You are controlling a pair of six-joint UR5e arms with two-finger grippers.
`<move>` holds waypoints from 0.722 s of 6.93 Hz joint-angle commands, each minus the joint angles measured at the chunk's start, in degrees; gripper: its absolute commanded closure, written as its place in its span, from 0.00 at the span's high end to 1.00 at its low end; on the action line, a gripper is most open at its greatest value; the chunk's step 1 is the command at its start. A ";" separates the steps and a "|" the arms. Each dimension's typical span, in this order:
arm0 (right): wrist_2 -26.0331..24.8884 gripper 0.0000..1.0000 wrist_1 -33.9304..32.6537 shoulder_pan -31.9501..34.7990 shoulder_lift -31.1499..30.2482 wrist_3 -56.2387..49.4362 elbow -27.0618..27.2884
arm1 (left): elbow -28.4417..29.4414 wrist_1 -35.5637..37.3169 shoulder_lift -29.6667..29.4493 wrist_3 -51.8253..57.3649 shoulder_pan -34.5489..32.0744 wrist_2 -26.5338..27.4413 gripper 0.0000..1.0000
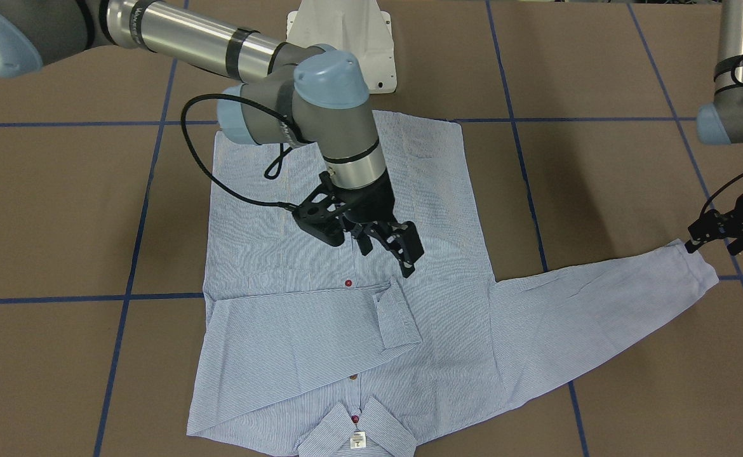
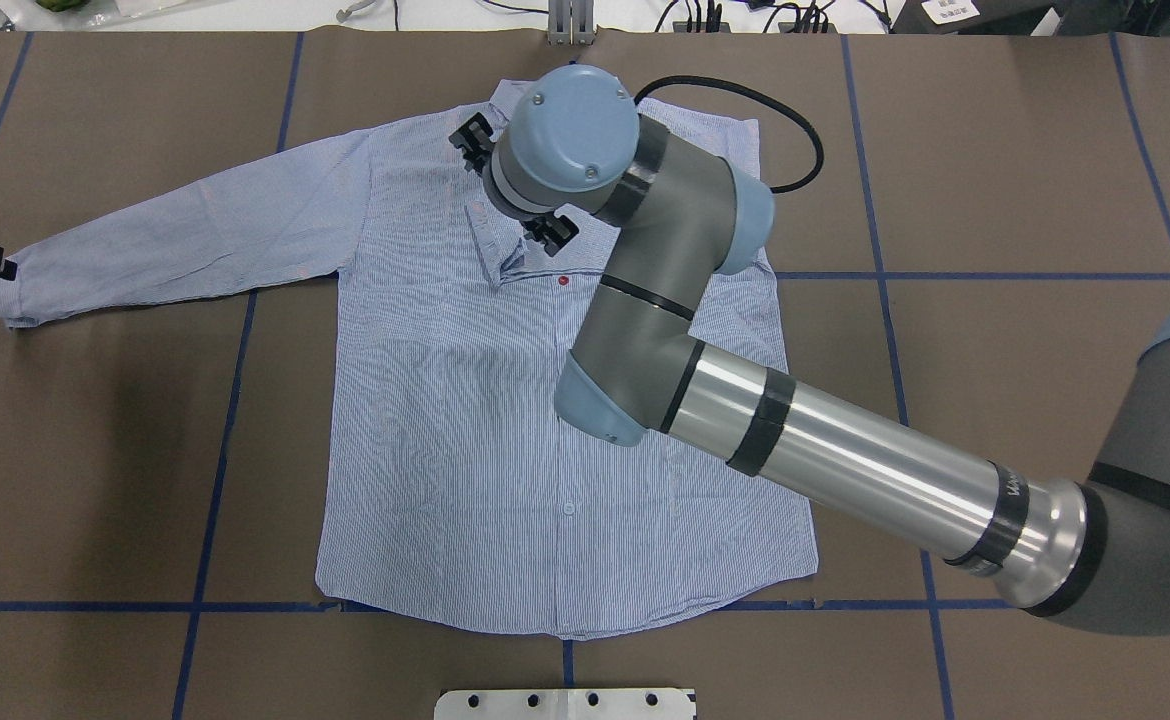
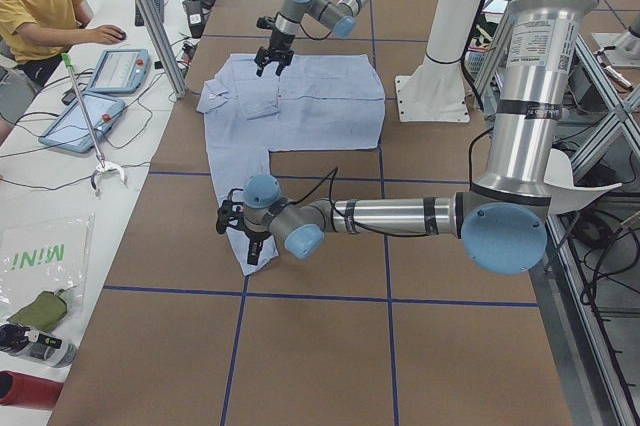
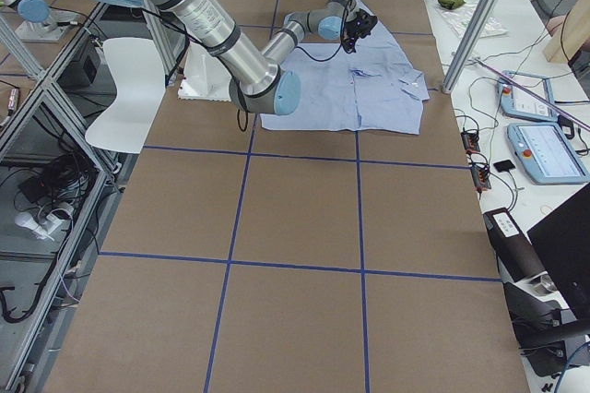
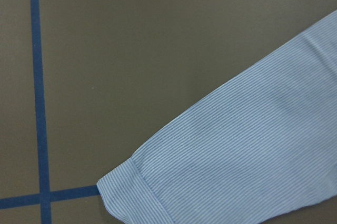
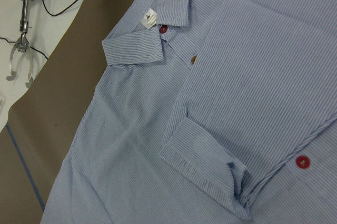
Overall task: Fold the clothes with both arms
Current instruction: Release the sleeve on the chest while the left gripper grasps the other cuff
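The white neck label (image 1: 358,439) carries a dark mark too small to read. It sits inside the collar (image 1: 355,431) of the striped shirt (image 2: 445,430). The shirt lies flat on the brown worktop (image 2: 995,180), straight out from the white pedestal (image 1: 340,38), with its hem nearest the pedestal and its collar farthest from it. Blue tape lines (image 2: 215,480) grid the worktop.

One sleeve (image 1: 295,317) is folded across the chest near a dark red button (image 1: 348,283). The other sleeve (image 1: 600,298) stretches away to the pedestal's left.

The right hand (image 1: 389,246) hangs over the chest between pedestal and collar, its fingers spread and empty. The left hand (image 1: 695,242) hovers just over the outstretched sleeve's cuff (image 1: 695,266); it holds nothing yet.

Beyond the collar stands a white side table (image 3: 40,176) with tablets (image 3: 118,71), and a person (image 3: 35,6) sits there.
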 commanded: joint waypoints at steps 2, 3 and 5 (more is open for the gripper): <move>0.56 1.00 -0.30 0.41 -2.76 -1.79 3.08 | 3.06 -3.78 0.75 -6.02 1.50 0.16 0.60; 0.56 1.00 -0.30 0.41 -2.76 -1.79 3.08 | 3.06 -3.78 0.75 -6.11 1.50 0.07 0.44; 0.56 1.00 -0.21 0.41 -2.76 -1.79 3.17 | 3.06 -3.69 0.84 -5.94 1.50 0.24 0.00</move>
